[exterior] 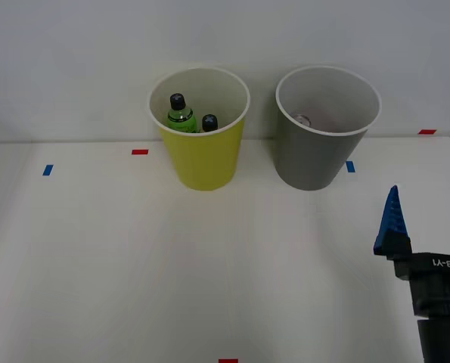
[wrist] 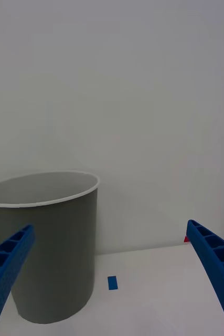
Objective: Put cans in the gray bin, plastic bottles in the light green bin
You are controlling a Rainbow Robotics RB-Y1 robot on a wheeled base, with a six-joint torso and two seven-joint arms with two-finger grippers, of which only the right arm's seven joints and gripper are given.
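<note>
Bottles (exterior: 181,113) already stand capped in the light green bin (exterior: 202,162), the can (exterior: 303,119) lies deep in the gray bin (exterior: 315,159) beside it, and the right tool (exterior: 392,223), fingers spread apart and empty, hangs near enough that a careless swing could topple the gray bin.

I see both bins as smooth matt plastic: gray bin (exterior: 315,155), and light green bin (exterior: 203,155) just beside it, white inside. Counter (exterior: 134,265) reads matt white. Pincer (wrist: 112,273) fingers (wrist: 216,262) ribbed blue plastic, black housing.
</note>
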